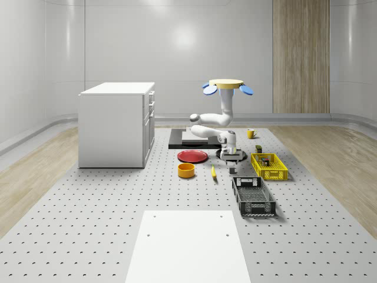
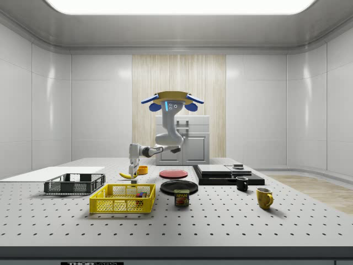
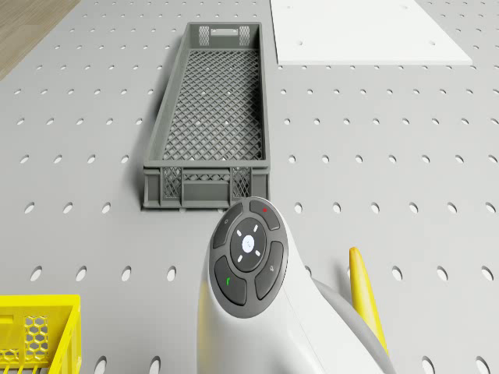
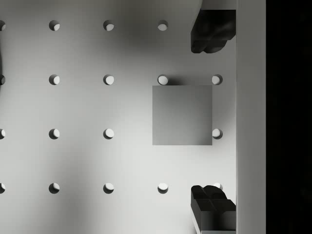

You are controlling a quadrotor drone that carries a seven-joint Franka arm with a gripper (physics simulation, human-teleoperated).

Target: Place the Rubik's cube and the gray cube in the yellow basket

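Gray cube lies between the spread claw fingers, untouched.

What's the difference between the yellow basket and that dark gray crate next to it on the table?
The yellow basket is bright yellow; the dark gray crate is charcoal. In the whole-scene view the yellow basket holds small things, while the dark gray crate lies bare inside. The gripper hangs low beside the yellow basket, with the dark gray crate farther from it. Both are long, open-topped, lattice-walled trays resting flat on the perforated table.
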